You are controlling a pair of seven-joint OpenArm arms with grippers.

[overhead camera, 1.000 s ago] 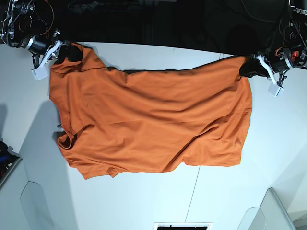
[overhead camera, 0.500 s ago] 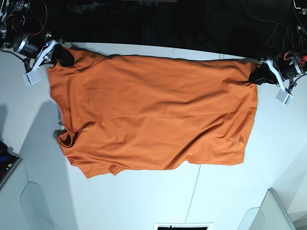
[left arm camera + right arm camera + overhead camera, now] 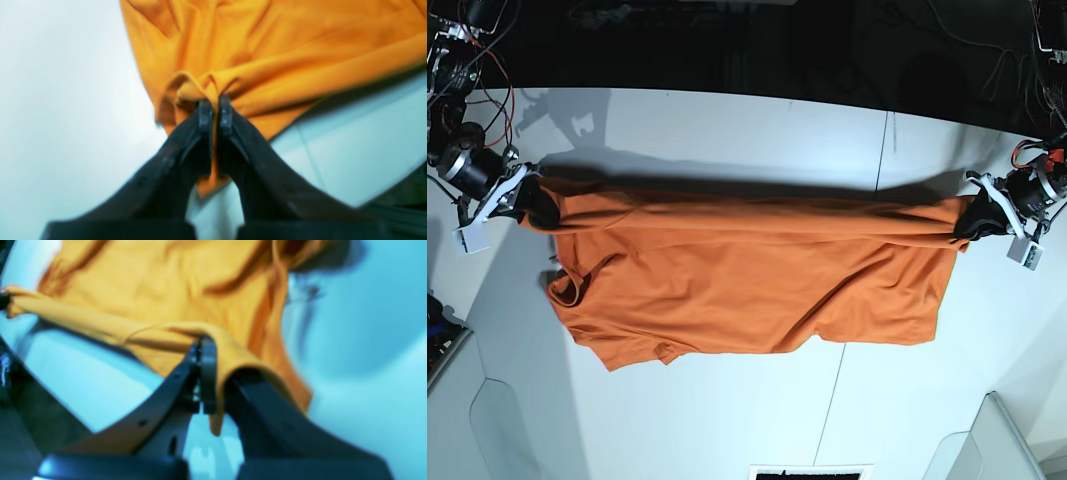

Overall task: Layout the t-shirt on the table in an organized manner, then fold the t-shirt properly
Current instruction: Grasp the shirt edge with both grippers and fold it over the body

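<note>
The t-shirt (image 3: 747, 280) lies across the middle of the table (image 3: 727, 430), its long axis running side to side in the base view. The collar end sits toward that view's left, the hem end toward its right. The edge nearer the camera rests flat on the table. The far edge is lifted and drawn into a taut fold strung between the two arms, casting a shadow band on the table behind it.

Left end effector (image 3: 972, 217): clenched on a bunched corner of the t-shirt at the base view's right. The left wrist view confirms this: the tips (image 3: 213, 108) are pressed together with orange cloth gathered between them and a tail of fabric hanging below.

Right end effector (image 3: 535, 200): clenched on the opposite corner at the base view's left. The right wrist view shows fabric draped over and pinched between the tips (image 3: 208, 373).

Governing relation: the body of the garment lies on the camera side of the line joining the two end effectors, and that line runs parallel to the shirt's long axis. Both arms are equally engaged, one at each end; neither is nearer the free cloth.

Assessment: the step in hand appears to be folding. The lower edge shows a tucked sleeve and wrinkles near the collar (image 3: 567, 290), so the layout is judged imperfect. Uneven travel between the arms would likely skew the shirt.
</note>
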